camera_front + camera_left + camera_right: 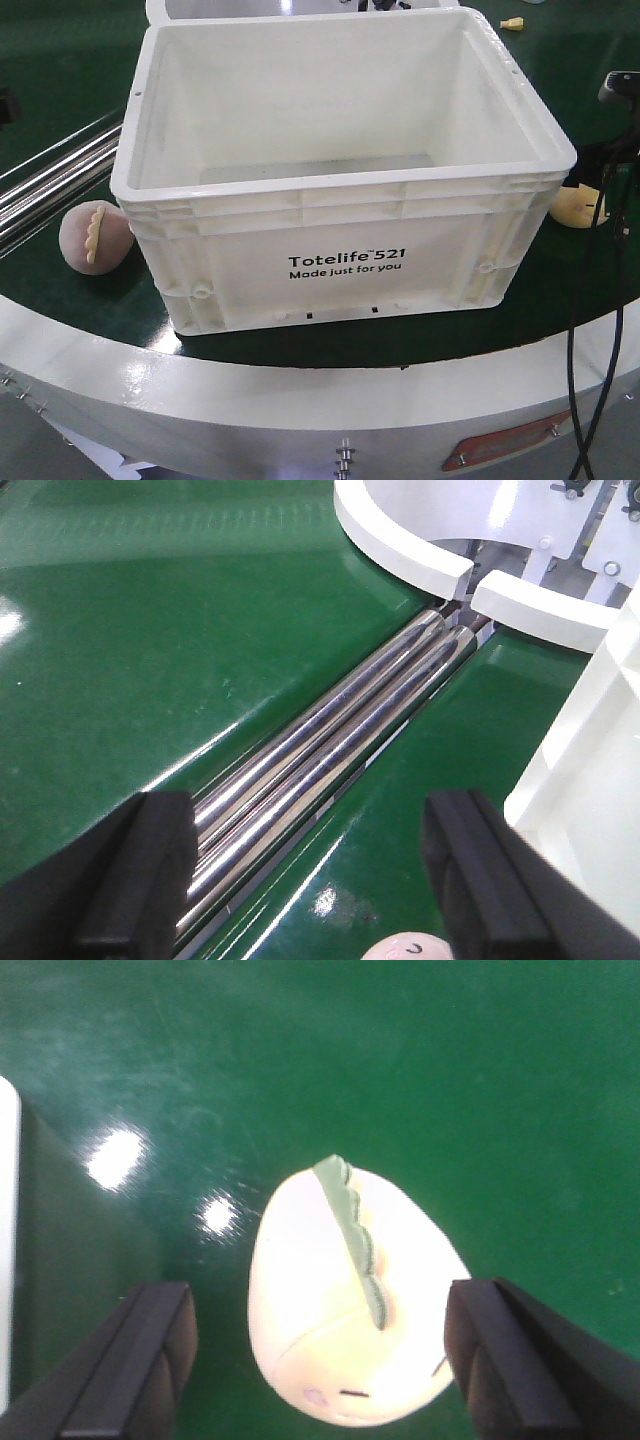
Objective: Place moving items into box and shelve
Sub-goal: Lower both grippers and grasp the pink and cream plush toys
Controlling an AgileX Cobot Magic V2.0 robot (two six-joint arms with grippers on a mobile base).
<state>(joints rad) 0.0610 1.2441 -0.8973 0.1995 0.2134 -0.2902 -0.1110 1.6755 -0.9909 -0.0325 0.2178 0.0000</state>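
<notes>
Green belt [60, 80] all round, and the white crate [330, 190] sat dead centre in the front view with neither toy in it. The pink toy [95, 237] lay at the crate's 9 o'clock, just beside the wall. The yellow toy [578, 207] was at its 3 o'clock, partly tucked behind the corner.

The bit that mattered, imo: the right gripper [322, 1305] hung directly over the yellow toy. Its jaws were spread wide and gripping nothing, with one finger [130, 1360] at 9 o'clock and the other at 3. In that wrist view the toy's long axis ran roughly 12 to 6, with the scalloped ridge leaning toward 5, so the fingers straddled the narrow width. Looked to me like a straight drop and squeeze would do it, no twist needed. It's soft and round though, so I'd guess it could squirt out toward 6 if pinched too low.

The left gripper [308, 810] was also spread open and empty, but it was staring at the steel rollers [330, 740]. The pink toy was only a sliver at the 6 o'clock edge of that view, not between the fingers. So the right arm was clearly the better placed of the two.
</notes>
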